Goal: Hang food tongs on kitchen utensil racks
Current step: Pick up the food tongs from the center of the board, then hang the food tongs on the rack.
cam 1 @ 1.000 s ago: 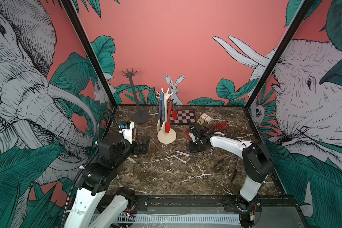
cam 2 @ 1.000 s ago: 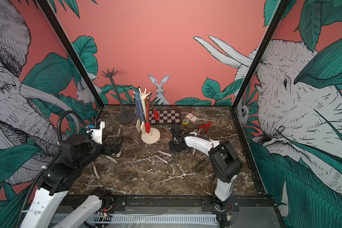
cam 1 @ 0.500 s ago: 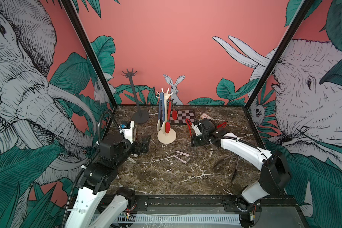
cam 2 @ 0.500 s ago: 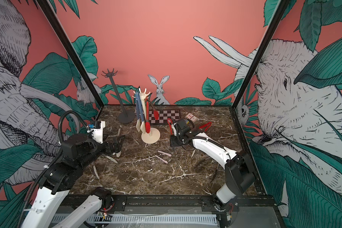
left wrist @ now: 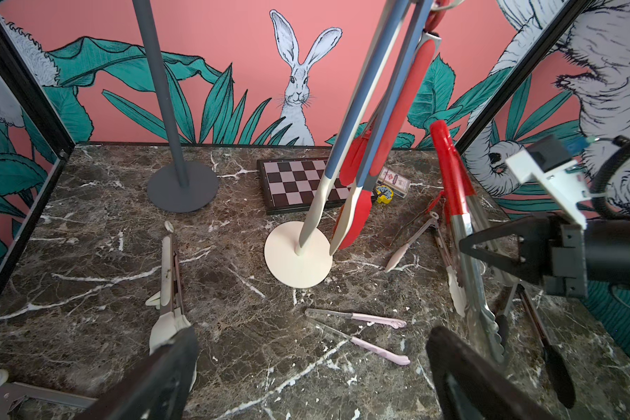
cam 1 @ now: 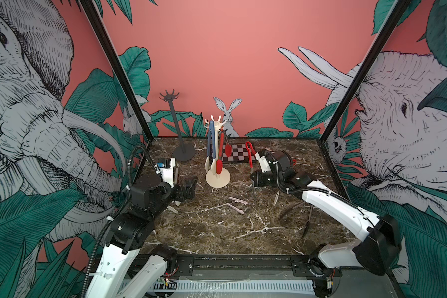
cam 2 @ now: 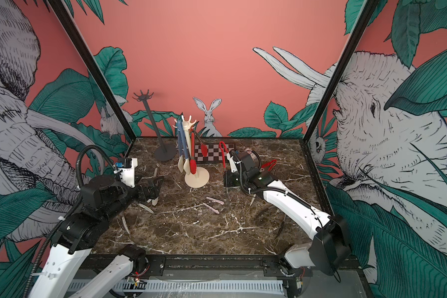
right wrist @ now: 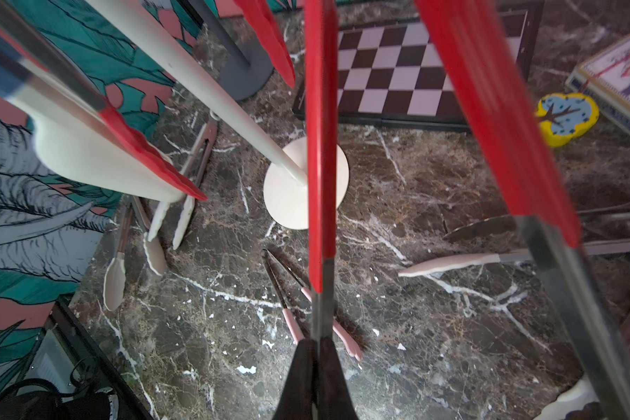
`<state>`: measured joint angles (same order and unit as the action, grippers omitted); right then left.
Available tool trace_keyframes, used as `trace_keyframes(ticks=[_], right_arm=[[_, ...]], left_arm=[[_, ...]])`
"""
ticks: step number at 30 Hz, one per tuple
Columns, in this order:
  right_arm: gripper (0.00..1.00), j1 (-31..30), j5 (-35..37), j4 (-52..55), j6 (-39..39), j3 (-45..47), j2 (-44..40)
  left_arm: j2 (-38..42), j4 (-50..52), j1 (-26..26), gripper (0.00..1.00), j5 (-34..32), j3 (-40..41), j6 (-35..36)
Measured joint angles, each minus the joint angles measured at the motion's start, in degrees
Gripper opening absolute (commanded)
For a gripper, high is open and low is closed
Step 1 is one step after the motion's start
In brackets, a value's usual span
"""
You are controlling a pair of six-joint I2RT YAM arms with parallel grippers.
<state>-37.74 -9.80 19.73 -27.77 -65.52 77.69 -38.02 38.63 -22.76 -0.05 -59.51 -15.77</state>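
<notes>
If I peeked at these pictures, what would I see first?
Probably the cream rack in the middle of the marble table, with blue tongs and red tongs dangling from its hooks. Just beside it, the right gripper is shut on red-handled tongs, holding them upright. A painted rabbit peeks out from right behind the rack.

Back wall [cam 1: 217, 51]: salmon-pink, matte, with green leaves painted along its foot and a white rabbit [cam 1: 227, 108] at centre. Left side wall [cam 1: 36, 103] and right side wall [cam 1: 403, 116]: each has a grey line-drawn elephant among teal foliage. Black corner posts [cam 1: 119, 74] stand at both rear joints. Tabletop [cam 1: 217, 227]: dark brown marble pattern, white veining. Black rail [cam 1: 230, 263] along the front edge. Lighting even, shadows soft.
</notes>
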Motion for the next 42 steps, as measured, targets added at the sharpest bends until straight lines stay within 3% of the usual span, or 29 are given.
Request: trace_keyframes(ticks=[19, 42], right_arm=[[0.0, -3.93, 1.18, -16.59, 3.87, 3.39, -7.39], [0.0, -6.78, -4.42, -21.73, 4.42, 1.77, -2.78]], left_arm=[[0.24, -0.87, 0.0, 0.99, -0.02, 0.57, -1.16], [0.24, -1.29, 0.0, 0.99, -0.5, 0.83, -1.18]])
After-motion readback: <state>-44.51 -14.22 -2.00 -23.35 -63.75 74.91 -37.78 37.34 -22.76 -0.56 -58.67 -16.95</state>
